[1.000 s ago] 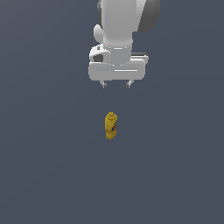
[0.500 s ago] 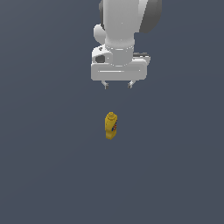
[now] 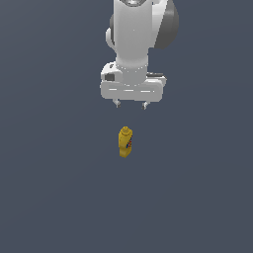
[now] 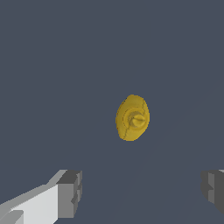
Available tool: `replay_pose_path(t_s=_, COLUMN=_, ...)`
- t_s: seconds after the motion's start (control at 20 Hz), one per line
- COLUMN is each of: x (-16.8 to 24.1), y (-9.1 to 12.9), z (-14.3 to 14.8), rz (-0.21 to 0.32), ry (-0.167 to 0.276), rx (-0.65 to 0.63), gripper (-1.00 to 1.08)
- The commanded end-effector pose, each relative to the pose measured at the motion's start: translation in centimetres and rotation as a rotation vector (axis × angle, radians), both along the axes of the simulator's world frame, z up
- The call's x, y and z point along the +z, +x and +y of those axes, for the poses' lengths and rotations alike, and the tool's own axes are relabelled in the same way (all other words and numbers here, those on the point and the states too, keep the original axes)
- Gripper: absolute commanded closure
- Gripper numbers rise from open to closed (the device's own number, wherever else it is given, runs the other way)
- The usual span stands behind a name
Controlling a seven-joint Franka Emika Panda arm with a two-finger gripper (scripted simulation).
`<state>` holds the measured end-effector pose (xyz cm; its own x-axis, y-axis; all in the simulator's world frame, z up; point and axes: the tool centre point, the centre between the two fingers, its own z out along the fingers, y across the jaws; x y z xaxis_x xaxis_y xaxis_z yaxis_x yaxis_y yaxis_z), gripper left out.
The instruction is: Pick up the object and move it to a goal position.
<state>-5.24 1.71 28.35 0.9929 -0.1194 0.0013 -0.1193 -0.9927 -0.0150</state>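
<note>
The yellow bottle stands upright on the grey surface, cap up. The gripper hangs above it, at about twelve o'clock from the bottle in the exterior view, apart from it. Its jaws are spread wide and hold nothing.

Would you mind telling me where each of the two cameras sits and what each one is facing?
Exterior view: off the arm, facing the white robot arm, its gripper and the small yellow bottle with a rounded cap standing on the plain grey floor.
Wrist view: on the wrist, looking down onto the bottle's cap; the two grey fingers show at the frame edge, spread apart.
Both views share the bottle and the fingers.
</note>
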Motion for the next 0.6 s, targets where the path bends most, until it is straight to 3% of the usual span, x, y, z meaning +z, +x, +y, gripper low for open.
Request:
replay_pose_path(t_s=0.0, x=-1.1, y=0.6, z=-0.4, rz=0.002, ry=-0.001, rx=-0.053, gripper=-0.92)
replay_pose_path(t_s=0.55, x=-5.5, y=2.9, z=-1.8, rz=0.005, ry=-0.012, rx=-0.257, gripper=-0.92)
